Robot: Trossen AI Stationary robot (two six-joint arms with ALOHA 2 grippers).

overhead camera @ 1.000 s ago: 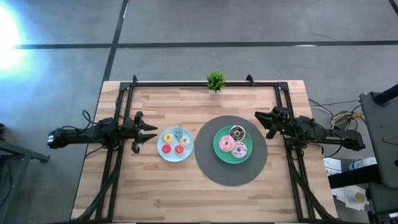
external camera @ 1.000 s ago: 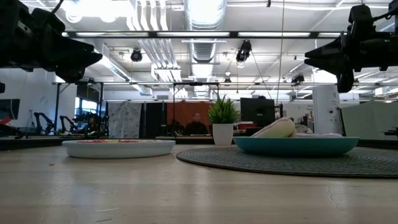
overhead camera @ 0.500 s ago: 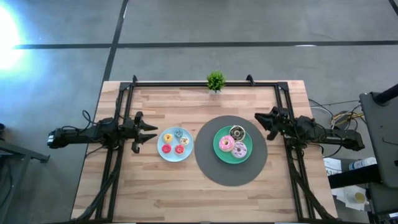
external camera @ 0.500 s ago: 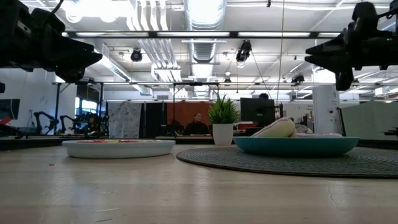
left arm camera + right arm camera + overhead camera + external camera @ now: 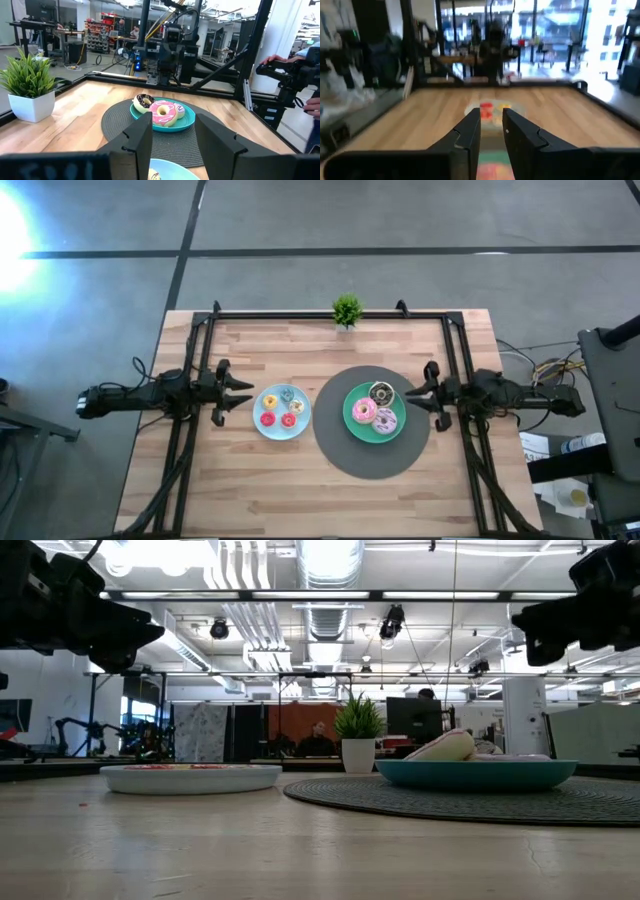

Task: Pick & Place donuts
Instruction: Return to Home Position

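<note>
The 3 larger donuts lie on the green plate: a chocolate donut, a pink donut and a lilac donut, touching one another. The plate sits on a round dark mat right of the table's middle. Just left of the mat, the small donuts are gathered on the blue plate.

The left pincer hangs just left of the blue plate, its fingers partly apart and holding nothing. The left wrist view looks between them at the 3 larger donuts. The right pincer points at the green plate from the mat's right edge. The right wrist view shows only a narrow gap between its fingers, with nothing in it. Through that gap, red and yellow blurs show on the far plate.

The high view alone shows every donut. The low view shows just the 2 plates' rims and 1 pale hump above the green one. It also shows both arms high at its upper corners. A potted plant stands at the table's far edge. The low view shows a person in the room behind the plant.
</note>
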